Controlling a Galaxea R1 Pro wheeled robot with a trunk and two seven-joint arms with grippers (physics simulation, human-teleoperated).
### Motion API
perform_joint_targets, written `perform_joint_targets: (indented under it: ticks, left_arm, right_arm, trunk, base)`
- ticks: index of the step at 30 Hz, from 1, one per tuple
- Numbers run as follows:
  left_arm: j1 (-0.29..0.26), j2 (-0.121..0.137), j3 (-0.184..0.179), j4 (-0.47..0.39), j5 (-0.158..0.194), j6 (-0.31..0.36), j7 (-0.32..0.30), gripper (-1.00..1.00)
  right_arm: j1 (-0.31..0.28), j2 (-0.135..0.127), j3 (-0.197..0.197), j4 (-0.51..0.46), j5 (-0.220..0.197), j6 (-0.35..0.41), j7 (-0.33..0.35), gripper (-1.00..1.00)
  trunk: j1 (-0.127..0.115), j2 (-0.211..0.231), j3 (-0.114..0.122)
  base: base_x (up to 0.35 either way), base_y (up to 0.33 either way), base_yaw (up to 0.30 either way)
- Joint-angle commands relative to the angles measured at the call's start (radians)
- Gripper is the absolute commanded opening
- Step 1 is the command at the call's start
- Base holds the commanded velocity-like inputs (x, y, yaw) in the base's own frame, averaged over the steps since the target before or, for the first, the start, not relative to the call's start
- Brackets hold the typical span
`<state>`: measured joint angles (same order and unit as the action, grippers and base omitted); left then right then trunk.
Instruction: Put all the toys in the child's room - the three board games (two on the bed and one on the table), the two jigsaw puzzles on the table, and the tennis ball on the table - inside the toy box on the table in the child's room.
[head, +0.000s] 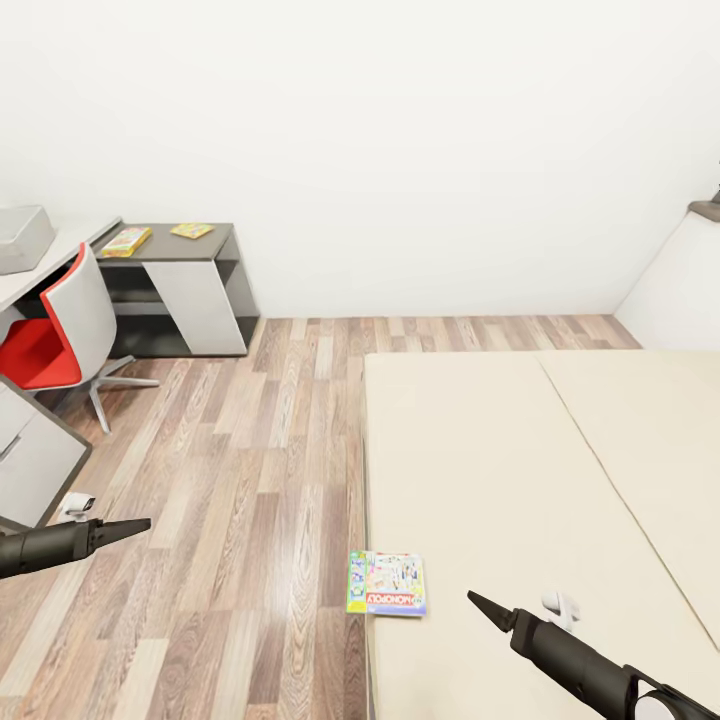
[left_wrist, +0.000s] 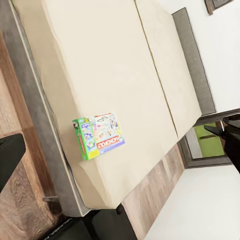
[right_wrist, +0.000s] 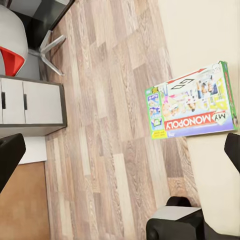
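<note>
Lying flat on the plain beige mattress of the long low bed (head: 520, 480), at its floor-side edge with one end jutting past that edge: a flat rectangular printed cardboard Monopoly board game box (head: 386, 583). Probably light and stiff, with a glossy, slippery lid, so best pinched across the overhanging end, top and underside. Hovering over the bed just beside the box, right tool (head: 482, 605), fingers apart and empty. Left tool (head: 137, 526) out over the wood floor, well apart from the box; open or together, cannot tell. Across the room from the bed, yellow SKIP-BO game box (head: 126, 241) and thin mosaic puzzle square (head: 192, 231) on the dark-grey bench wing (head: 215, 252).
</note>
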<state>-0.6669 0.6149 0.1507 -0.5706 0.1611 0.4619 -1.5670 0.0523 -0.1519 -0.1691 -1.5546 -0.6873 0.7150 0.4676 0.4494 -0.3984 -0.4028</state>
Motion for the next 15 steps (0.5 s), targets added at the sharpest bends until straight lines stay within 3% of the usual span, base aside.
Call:
perform_joint_targets:
  ticks: [1, 15]
  left_arm:
    - [0.000, 0.000, 0.000, 0.000, 0.000, 0.011, -0.004, 1.00]
    - [0.000, 0.000, 0.001, 0.000, 0.000, 0.010, -0.004, 1.00]
  right_arm:
    - [0.000, 0.000, -0.001, -0.001, -0.003, 0.006, -0.004, 1.00]
    - [0.000, 0.000, 0.000, -0.001, -0.004, 0.007, -0.016, 1.00]
  trunk:
    - [0.001, -0.002, 0.000]
    - [0.001, -0.002, 0.023]
  base:
    - [0.000, 0.000, 0.000]
    - [0.000, 0.000, 0.000]
